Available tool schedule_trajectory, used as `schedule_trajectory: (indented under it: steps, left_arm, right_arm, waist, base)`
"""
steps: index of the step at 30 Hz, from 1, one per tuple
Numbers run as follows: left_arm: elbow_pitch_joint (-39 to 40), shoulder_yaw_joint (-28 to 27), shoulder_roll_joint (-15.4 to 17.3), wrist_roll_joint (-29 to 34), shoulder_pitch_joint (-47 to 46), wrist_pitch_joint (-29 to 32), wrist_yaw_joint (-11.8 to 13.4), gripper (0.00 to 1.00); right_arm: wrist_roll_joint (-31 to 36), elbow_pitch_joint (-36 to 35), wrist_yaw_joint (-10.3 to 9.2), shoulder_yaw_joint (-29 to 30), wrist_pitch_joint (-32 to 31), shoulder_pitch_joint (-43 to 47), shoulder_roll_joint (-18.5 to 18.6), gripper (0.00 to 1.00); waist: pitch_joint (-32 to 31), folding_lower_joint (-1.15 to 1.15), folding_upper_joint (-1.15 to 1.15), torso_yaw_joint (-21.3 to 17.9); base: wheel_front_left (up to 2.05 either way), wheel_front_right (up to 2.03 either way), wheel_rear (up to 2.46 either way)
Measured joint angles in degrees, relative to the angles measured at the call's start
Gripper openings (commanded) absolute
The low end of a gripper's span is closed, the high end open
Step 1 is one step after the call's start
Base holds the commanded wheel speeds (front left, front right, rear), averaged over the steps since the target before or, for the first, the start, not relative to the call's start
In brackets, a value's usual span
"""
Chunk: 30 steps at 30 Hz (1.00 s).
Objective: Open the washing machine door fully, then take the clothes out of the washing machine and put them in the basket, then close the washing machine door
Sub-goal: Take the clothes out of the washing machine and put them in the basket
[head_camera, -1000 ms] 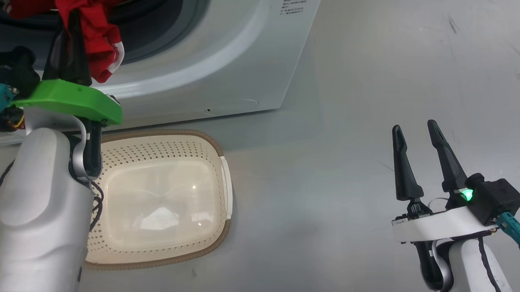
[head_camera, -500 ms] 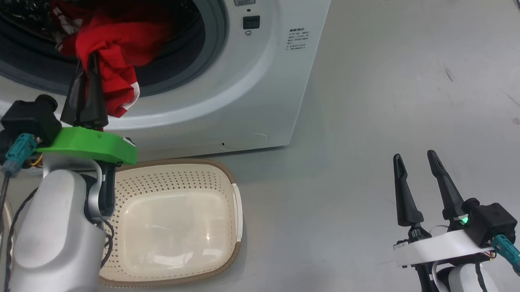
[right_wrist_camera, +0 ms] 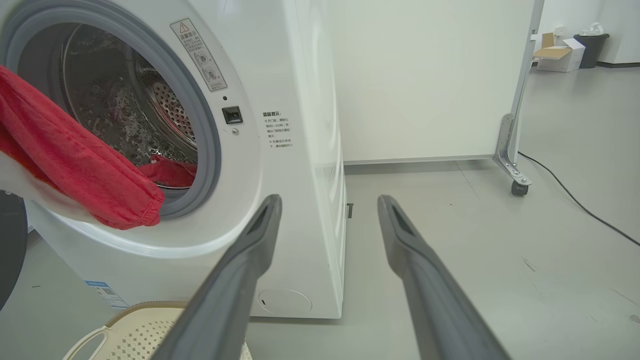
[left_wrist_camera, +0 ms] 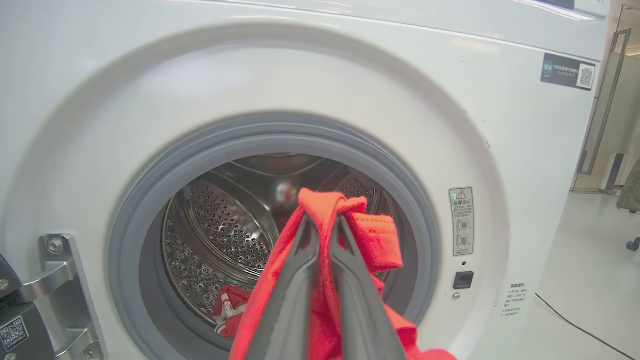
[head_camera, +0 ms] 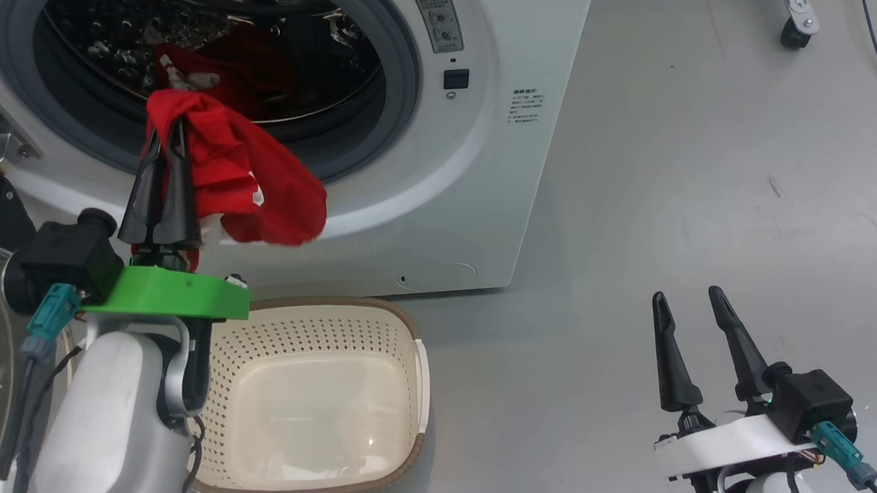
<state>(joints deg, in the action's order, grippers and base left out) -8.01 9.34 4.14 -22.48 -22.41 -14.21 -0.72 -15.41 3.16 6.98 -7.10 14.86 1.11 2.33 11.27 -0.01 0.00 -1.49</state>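
A smooth grey floor [right_wrist_camera: 500,260], scuffed in places, is seen beyond the right pincer [right_wrist_camera: 330,199]. Ahead of its tips a white partition panel [right_wrist_camera: 425,75] is carried on a castor [right_wrist_camera: 517,187]. To their right a black cable [right_wrist_camera: 575,200] is laid across the floor. Farther off, a cardboard box [right_wrist_camera: 552,52] and a dark bin [right_wrist_camera: 590,50] are set.

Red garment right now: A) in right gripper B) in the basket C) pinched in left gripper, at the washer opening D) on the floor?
C: the left gripper is shut on the clothes, which hang before the opening of the washing machine; the right gripper stands open, apart.
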Motion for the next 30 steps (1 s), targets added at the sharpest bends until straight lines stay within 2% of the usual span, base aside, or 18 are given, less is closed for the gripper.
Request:
schedule_trajectory:
  steps: [5, 13, 20, 30]
  left_arm:
    - [1.8, 0.3, 0.0, 0.0, 4.0, 1.0, 1.1, 0.00]
    - [0.4, 1.5, -0.2, -1.1, 9.2, 4.2, 2.0, 0.00]
    - [-4.8, 2.6, -1.1, -3.8, 12.4, 6.6, 2.2, 0.00]
    - [-13.2, 4.4, -1.2, -4.2, 11.3, 9.2, 2.3, 0.00]
  right_arm:
    - [0.0, -0.1, 0.00, -0.6, 0.0, 0.7, 0.0, 1.00]
    - [0.1, -0.8, 0.00, -1.6, 0.0, 0.7, 0.0, 1.00]
    - [0.4, -1.2, 0.00, -2.1, 0.0, 0.7, 0.0, 1.00]
    - [0.4, -3.0, 0.00, -2.1, 0.0, -0.1, 0.0, 1.00]
  waist:
    - [-0.8, 0.00, 0.00, 0.5]
    - [0.0, 0.00, 0.00, 0.2]
    - [2.0, 0.00, 0.00, -0.6]
    - [6.7, 0.00, 0.00, -1.8]
  base:
    - [0.00, 0.00, 0.00]
    - [0.00, 0.00, 0.00]
    - [0.00, 0.00, 0.00]
    - [0.00, 0.00, 0.00]
